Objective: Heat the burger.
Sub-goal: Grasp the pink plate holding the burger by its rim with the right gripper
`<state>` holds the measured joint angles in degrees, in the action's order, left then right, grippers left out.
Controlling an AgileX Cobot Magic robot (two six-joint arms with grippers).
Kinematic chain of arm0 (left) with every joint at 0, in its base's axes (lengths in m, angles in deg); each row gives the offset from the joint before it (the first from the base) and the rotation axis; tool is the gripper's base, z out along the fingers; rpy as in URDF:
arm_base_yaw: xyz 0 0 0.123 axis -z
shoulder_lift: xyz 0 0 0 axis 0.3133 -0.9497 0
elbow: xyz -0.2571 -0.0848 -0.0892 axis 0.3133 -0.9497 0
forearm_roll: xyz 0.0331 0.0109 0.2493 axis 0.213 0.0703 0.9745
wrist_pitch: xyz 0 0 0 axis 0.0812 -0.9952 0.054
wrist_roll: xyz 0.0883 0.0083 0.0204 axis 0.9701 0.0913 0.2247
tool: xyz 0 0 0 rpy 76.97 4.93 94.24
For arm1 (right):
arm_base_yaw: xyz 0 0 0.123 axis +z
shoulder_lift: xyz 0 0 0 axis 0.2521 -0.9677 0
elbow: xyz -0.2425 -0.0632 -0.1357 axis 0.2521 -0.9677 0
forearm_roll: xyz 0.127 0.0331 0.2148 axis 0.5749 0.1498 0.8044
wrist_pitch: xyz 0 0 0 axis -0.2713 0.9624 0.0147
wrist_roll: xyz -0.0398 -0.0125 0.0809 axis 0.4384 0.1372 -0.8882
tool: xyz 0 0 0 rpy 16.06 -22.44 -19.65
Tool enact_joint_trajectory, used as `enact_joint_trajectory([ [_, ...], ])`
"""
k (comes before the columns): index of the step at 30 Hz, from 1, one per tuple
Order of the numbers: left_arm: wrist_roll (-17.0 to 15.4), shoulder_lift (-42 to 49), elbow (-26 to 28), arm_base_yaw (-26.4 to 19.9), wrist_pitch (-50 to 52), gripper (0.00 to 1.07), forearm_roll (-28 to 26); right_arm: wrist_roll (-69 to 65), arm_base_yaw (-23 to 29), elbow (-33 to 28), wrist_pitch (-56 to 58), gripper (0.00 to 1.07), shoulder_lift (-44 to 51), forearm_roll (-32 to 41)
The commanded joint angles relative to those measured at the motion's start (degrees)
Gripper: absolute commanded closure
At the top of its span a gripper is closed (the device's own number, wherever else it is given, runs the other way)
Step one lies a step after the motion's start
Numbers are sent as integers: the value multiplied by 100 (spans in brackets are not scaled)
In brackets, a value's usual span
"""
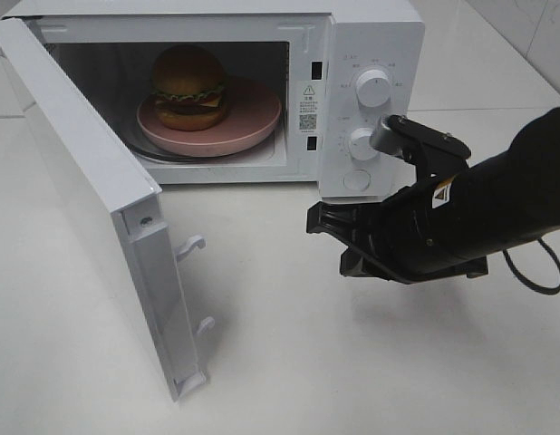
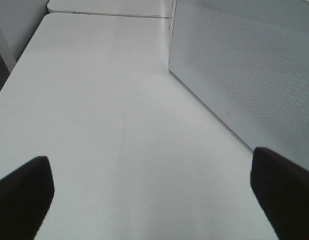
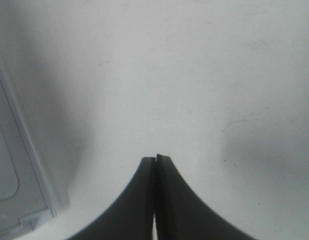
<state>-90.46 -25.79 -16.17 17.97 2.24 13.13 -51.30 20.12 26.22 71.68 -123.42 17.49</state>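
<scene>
Burger [image 1: 189,86] sits on a pink plate [image 1: 255,122] inside the microwave [image 1: 371,41], whose door [image 1: 81,181] hangs open.
Right gripper [image 1: 316,220] is pinched together and empty before the dials; left gripper [image 2: 150,170] is spread wide over the table [image 2: 94,100].

**Open microwave, its door swung out across the bench**

The microwave [image 1: 371,54] mouth faces front with nothing standing before it. Its door [image 1: 81,181] juts forward on the left like a wall and blocks that side. Inside, the burger [image 1: 189,82] on a pink plate [image 1: 257,118] reaches almost to the ceiling. Open bench [image 1: 289,362] lies in front. The right claw [image 1: 314,222], pinched together, hovers before the control panel. The left claw [image 2: 152,190], spread wide, hangs over open bench beside the door's outer face.
</scene>
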Motion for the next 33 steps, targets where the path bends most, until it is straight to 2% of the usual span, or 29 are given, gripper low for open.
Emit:
enact_joint_trajectory([
  [1, -23, 46, -11, 0, 74, 6, -17, 292, -6, 126, 361, 106, 115, -172],
  [2, -23, 46, -11, 0, 74, 6, -17, 653, -6, 338, 842, 105, 178, -286],
  [4, -23, 46, -11, 0, 74, 6, -17, 854, -6, 430, 1037, 105, 195, -332],
  [6, -23, 46, -11, 0, 74, 6, -17, 1742, -6, 842, 1879, 105, 235, -338],
  [8, -23, 46, -11, 0, 74, 6, -17, 1931, -6, 940, 2057, 105, 235, -338],
  [15, -23, 46, -11, 0, 74, 6, -17, 4120, -6, 1507, 3203, 105, 235, -493],
  [24, -23, 46, -11, 0, 74, 6, -17, 5838, -6, 1862, 3822, 103, 235, -1094],
  [30, -23, 46, -11, 0, 74, 6, -17, 7391, 0, 1931, 3959, 103, 235, -1341],
  [31, -23, 46, -11, 0, 74, 6, -17, 8073, 6, 1937, 3948, 103, 235, -1438],
  [33, -23, 46, -11, 0, 74, 6, -17, 8331, 6, 1937, 3948, 103, 235, -1484],
])
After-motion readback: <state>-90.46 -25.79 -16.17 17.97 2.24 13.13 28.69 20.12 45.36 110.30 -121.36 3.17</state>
